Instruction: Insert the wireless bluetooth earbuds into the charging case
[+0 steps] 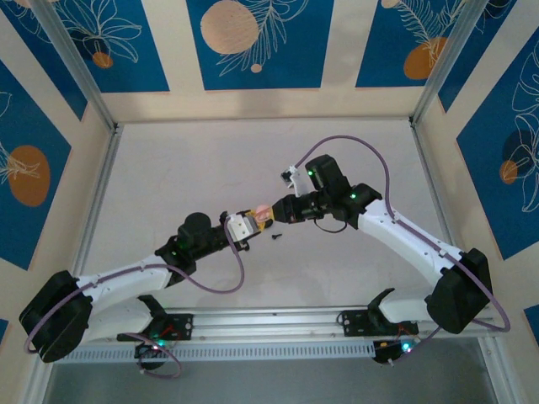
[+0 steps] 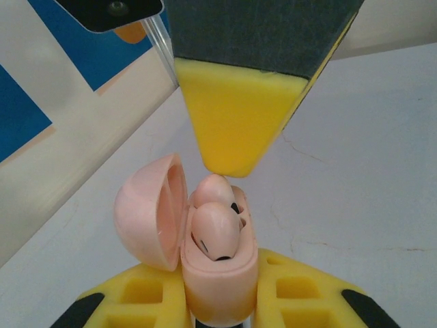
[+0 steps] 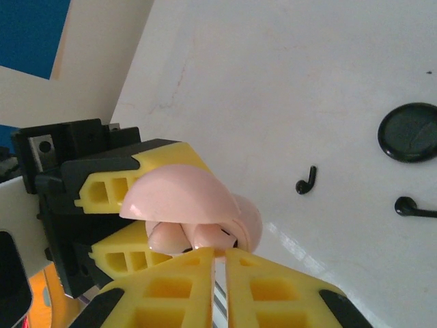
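Observation:
The pink charging case (image 2: 222, 287) stands upright between my left gripper's (image 2: 220, 283) yellow fingers, which are shut on its body. Its lid (image 2: 147, 212) hangs open to the left. Two pink earbuds sit in the case, one near (image 2: 215, 229) and one farther back (image 2: 212, 188). My right gripper (image 3: 222, 256) is shut, and its yellow tip (image 2: 235, 123) comes down from above onto the far earbud. In the top view the case (image 1: 263, 215) is at mid-table between the left gripper (image 1: 249, 223) and the right gripper (image 1: 280, 211). The right wrist view has the lid (image 3: 181, 195) over both earbuds (image 3: 212, 236).
On the white table to the right of the case lie a small black hooked piece (image 3: 306, 181), a second one (image 3: 413, 207) and a black round disc (image 3: 410, 132). A tiny black piece (image 1: 275, 239) lies just below the grippers. Walls enclose the table.

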You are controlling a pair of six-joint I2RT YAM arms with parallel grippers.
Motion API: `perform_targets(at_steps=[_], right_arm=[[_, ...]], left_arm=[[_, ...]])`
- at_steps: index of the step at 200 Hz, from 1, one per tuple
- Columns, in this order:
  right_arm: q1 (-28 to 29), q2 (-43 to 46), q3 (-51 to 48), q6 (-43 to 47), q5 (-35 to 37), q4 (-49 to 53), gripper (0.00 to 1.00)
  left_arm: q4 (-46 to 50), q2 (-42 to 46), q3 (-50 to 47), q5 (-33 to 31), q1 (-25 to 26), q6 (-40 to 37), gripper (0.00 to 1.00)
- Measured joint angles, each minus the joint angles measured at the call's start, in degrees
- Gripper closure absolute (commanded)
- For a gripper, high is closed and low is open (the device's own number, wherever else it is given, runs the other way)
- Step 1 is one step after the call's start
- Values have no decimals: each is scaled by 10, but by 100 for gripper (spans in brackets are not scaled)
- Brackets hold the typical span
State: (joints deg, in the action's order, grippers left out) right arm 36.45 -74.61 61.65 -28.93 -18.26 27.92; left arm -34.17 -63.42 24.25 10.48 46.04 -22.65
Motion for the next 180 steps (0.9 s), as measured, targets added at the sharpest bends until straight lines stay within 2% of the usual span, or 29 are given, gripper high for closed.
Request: perform_targets(at_steps=[32,54,90,123,180], right_arm=[[0,6,1,1,3,6,83],[0,24,3,17,6,11,64],[-13,71,4,61,1,-2,47],[-50,75,4,110,-47,-20,45],[-81,15,21,182,-169,-29,44]], left_arm=[[-3,1,0,0,0,0,80],[-5,5,0,5,0,0,80],[-5,9,0,19,0,2,80],[-4,10,3,47,0,13,80],[-5,10,18,97,0,40,80]])
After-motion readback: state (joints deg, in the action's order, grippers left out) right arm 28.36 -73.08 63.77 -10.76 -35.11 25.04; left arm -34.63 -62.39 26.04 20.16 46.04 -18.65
